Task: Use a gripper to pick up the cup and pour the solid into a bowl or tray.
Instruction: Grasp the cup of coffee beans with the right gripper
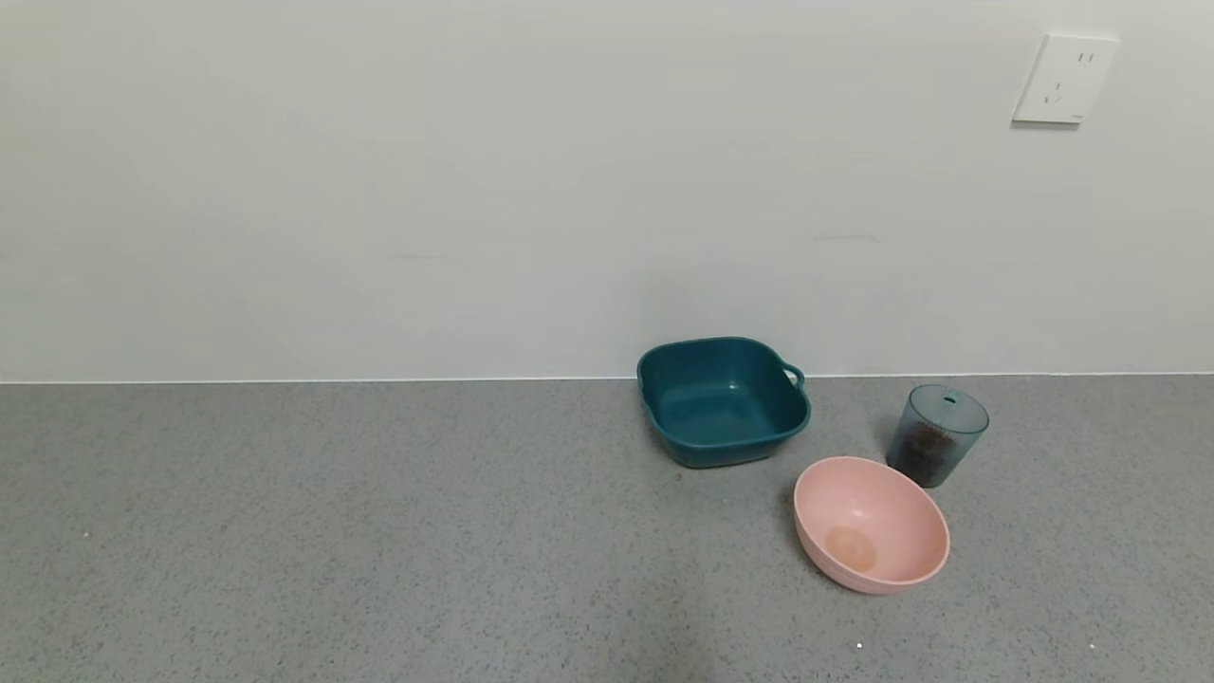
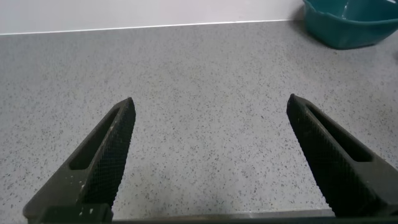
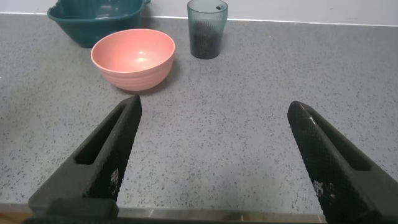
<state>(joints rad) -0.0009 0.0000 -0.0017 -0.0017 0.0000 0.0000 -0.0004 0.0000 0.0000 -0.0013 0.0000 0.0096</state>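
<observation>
Grey speckled counter ran up to a pale wall; a white socket sat on the wall at upper right.

Cup: blue-grey, ribbed, stood upright on the counter near the wall, on the robot's right side. Brown solid filled its lower part, seen through the side. In the right wrist view the cup stood beyond the bowl and a little apart from it.

Bowl: pink, round, upright, just in front of the cup and nearer the robot. The head view left it unclear whether rim and cup touched; the right wrist view showed a gap. Nothing lay inside the bowl.

Teal basin: square, with a handle, stood by the wall, left of the cup and behind the bowl, apart from both.

Right gripper: well above bare counter, short of the bowl, jaws spread wide, nothing between them.

Left gripper: over bare counter, well off from the basin, jaws likewise wide apart and holding nothing.

Neither arm showed in the head view.
</observation>
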